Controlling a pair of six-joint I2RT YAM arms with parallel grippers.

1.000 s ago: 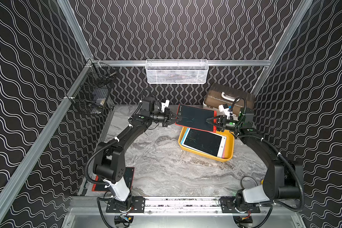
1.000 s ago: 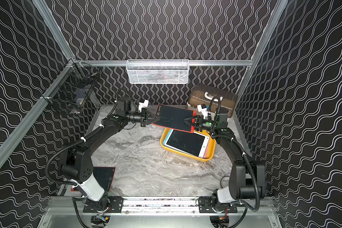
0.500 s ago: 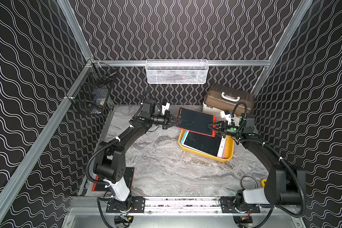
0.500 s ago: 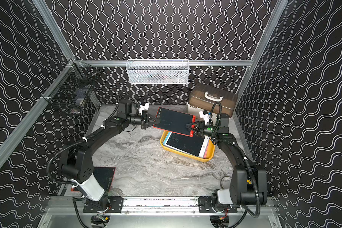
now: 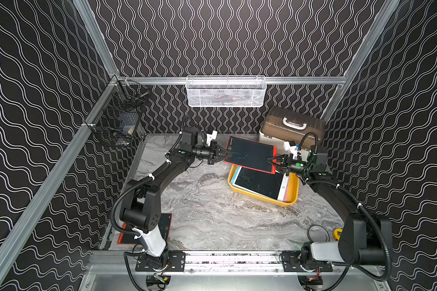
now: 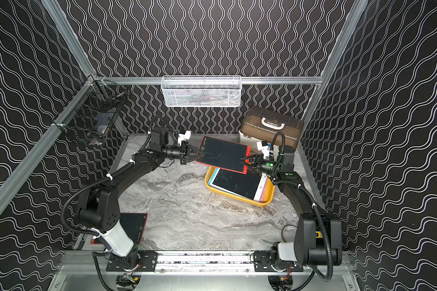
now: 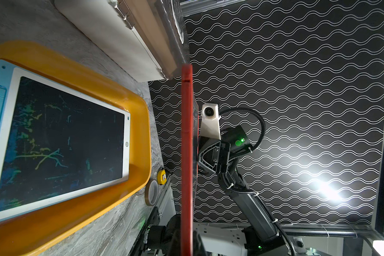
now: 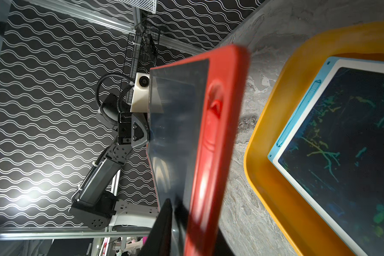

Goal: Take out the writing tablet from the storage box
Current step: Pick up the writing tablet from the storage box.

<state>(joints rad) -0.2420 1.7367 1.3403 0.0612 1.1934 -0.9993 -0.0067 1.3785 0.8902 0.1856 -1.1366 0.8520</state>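
The grey marbled tabletop [image 5: 207,209] lies inside black walls patterned with white waves. In both top views your left gripper [image 5: 223,154] is clamped tight on the 9 o'clock short edge of the red writing tablet [image 5: 250,153]. Your right gripper [image 5: 272,161] straddles the 3 o'clock edge with its jaws narrow, and you cannot tell whether they press on it. The tablet hangs in the air between the two, screen up and slightly tilted, clear of the storage box [image 5: 263,199] and above its far end. The yellow box sits at about 3 o'clock from the table's middle and holds a white-framed tablet [image 5: 259,182] on top of a blue one. Beyond it, at 1 o'clock, stands the cream case [image 5: 292,131]. The white mesh basket [image 5: 226,92] hangs at 12 o'clock. A second red tablet [image 5: 165,226] lies at 7 o'clock by your left arm's base.
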